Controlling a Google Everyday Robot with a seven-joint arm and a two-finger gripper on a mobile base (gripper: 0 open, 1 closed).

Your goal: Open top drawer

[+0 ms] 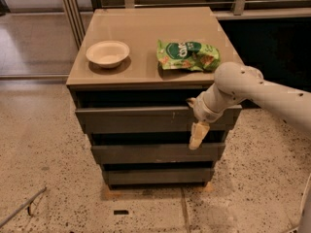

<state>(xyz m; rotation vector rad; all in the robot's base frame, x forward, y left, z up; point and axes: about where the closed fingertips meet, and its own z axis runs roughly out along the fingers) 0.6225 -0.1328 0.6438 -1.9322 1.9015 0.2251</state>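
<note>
1. Here, in the camera view, the gripper (198,130) sits against the right part of the top drawer (136,119). A pale part of it hangs down past the drawer's lower edge, over the dark gap below. The gripper is wide open and holding nothing.
2. The white arm (265,95) runs away from the gripper up and to the right, its rounded joint level with the edge of the cabinet top (146,30).
3. The top drawer is the dark grey flat front that spreads leftward from the gripper and ends just to its right. A dark slot separates it from the cabinet top above. Small pale scratch marks (173,114) lie on the front just left of the gripper.
4. Directly below the gripper comes the middle drawer (146,153), and under that the bottom drawer (155,176), both plain grey fronts.
5. Above the gripper and a little behind it, a green snack bag (188,55) lies flat on the cabinet top.
6. Well to the left of the gripper and higher, a pale empty bowl (108,53) stands upright on the same top, apart from the bag.
7. Far below and left of the gripper, a thin grey rod (22,208) lies on the speckled floor (48,149).
</note>
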